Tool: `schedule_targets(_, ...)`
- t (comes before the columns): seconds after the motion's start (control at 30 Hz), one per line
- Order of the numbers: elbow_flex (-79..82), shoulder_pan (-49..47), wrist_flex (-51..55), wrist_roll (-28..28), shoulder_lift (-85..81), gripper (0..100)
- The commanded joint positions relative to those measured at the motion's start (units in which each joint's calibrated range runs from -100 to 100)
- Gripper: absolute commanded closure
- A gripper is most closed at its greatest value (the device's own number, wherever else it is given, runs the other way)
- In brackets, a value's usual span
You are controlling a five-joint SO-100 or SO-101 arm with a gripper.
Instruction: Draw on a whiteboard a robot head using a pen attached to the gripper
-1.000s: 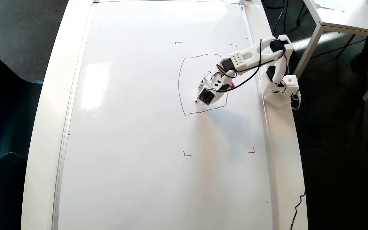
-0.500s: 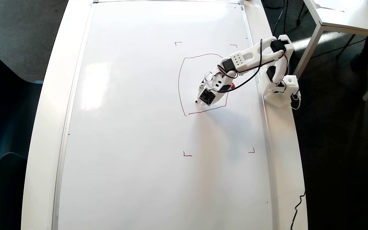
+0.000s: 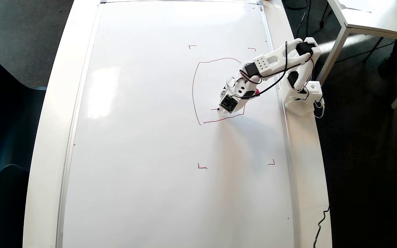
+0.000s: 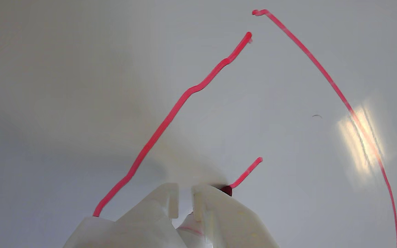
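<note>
On the right half of the whiteboard (image 3: 150,137), in the overhead view, the white arm reaches left from its base at the board's right edge, with the gripper (image 3: 226,106) low inside the robot head (image 3: 194,90). So far that drawing is only a red rounded outline (open at its lower left corner), plus a short stroke starting by the claw. Four small red corner marks (image 3: 202,167) sit well apart around it.

In the wrist view the gripper (image 4: 184,199) enters from the bottom edge, its two white fingers nearly together and clamped on the pen (image 4: 224,189), whose dark red tip touches the whiteboard (image 4: 64,86) at the near end of the short stroke (image 4: 246,172). The outline (image 4: 171,117) runs past on the left.
</note>
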Motion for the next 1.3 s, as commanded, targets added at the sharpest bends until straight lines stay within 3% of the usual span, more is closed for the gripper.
schedule_targets(0.0, 1.30, -0.42, 1.13, -0.23, -1.79, 99)
schedule_targets(0.7, 2.66, 7.61, 1.22, 0.31, -2.37, 99)
schedule_targets(1.27, 0.21, 6.29, -3.48, 0.36, -1.28, 99)
